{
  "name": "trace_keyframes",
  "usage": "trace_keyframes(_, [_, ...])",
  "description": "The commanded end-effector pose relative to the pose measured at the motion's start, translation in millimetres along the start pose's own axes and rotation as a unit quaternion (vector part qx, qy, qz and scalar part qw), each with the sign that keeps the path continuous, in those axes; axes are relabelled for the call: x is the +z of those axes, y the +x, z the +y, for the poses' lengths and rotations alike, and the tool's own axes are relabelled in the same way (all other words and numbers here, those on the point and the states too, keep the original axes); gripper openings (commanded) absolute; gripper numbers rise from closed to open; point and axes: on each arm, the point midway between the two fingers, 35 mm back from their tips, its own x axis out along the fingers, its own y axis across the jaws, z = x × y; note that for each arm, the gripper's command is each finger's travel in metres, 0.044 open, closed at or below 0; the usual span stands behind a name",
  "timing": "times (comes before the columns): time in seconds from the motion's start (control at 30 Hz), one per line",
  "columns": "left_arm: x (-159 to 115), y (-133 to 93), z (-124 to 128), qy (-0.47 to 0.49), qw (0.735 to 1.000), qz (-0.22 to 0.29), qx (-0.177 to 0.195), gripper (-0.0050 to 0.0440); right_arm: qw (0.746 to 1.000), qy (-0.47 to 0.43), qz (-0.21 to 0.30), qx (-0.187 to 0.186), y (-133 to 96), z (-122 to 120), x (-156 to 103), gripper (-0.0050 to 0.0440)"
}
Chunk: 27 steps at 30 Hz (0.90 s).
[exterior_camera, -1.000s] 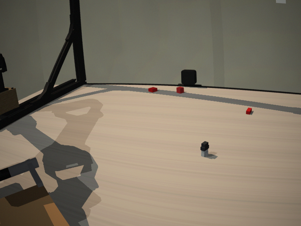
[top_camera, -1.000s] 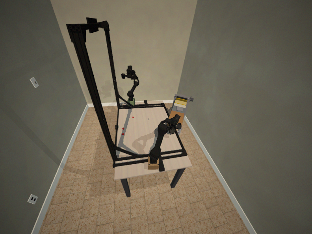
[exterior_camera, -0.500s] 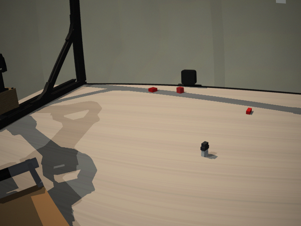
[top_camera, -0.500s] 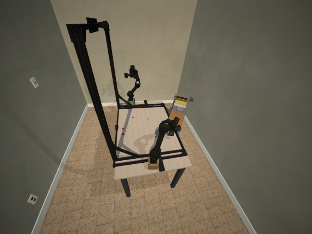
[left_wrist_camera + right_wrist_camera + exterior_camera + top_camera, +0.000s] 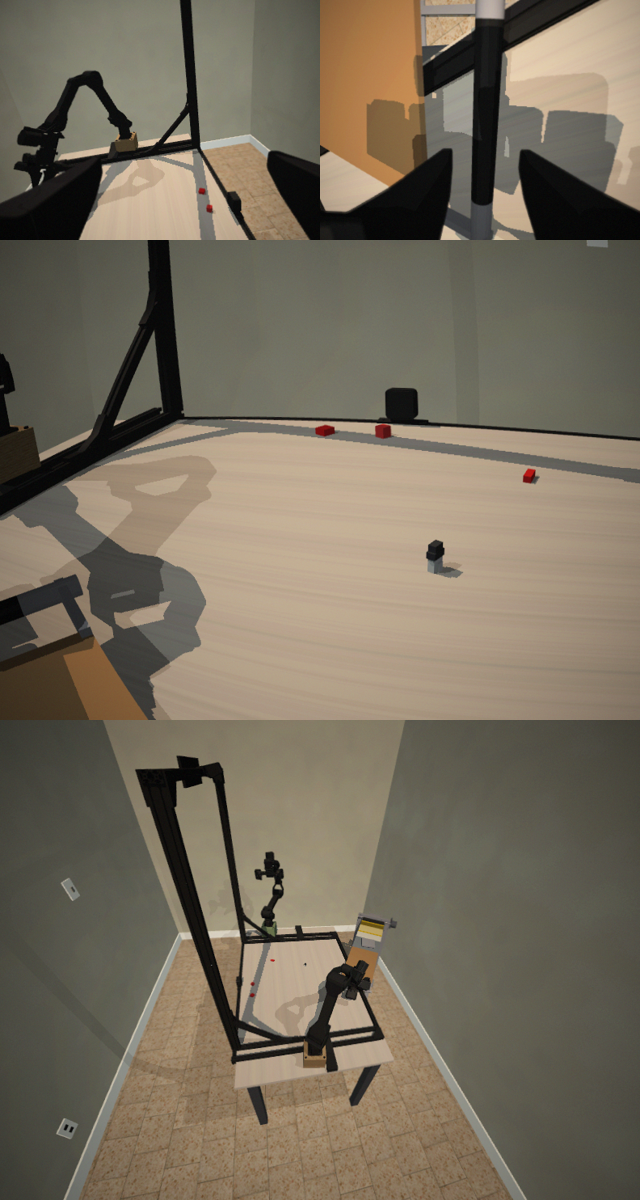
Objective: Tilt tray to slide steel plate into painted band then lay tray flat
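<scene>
The tray has an orange bed and lies along the table's right edge, reaching past the far corner. A grey steel plate lies on the bed just below the yellow painted band at the far end. My right gripper is at the tray's near end. In the right wrist view its fingers straddle the tray's black handle bar with a gap on each side, so it is open around the bar. The orange bed lies to the left. My left gripper is raised high at the far end, open and empty.
Three small red blocks lie along the table's far side, away from the tray. A small black-topped grey peg stands mid-table. The black frame rims the table.
</scene>
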Motion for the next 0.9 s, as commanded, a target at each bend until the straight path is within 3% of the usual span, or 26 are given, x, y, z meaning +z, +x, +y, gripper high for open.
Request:
trace_keyframes(0.0, [3.3, 6.9, -3.8, 0.017, 0.999, 0.021, 0.020, 0.0440, 1.000, -0.001, 0.001, -0.002, 10.6, -1.7, 0.1, 0.0150])
trace_keyframes(0.77, [15.8, 44.9, -0.7, 0.060, 0.985, 0.114, 0.112, 0.0440, 1.000, -0.001, 0.001, -0.002, 80.6, -2.0, -0.1, 0.0150])
trace_keyframes(0.87, [16.6, 48.8, 1.5, 0.061, 0.983, 0.123, 0.120, 0.0440, 1.000, -0.001, 0.001, -0.002, 80.6, -2.0, -0.1, 0.0150])
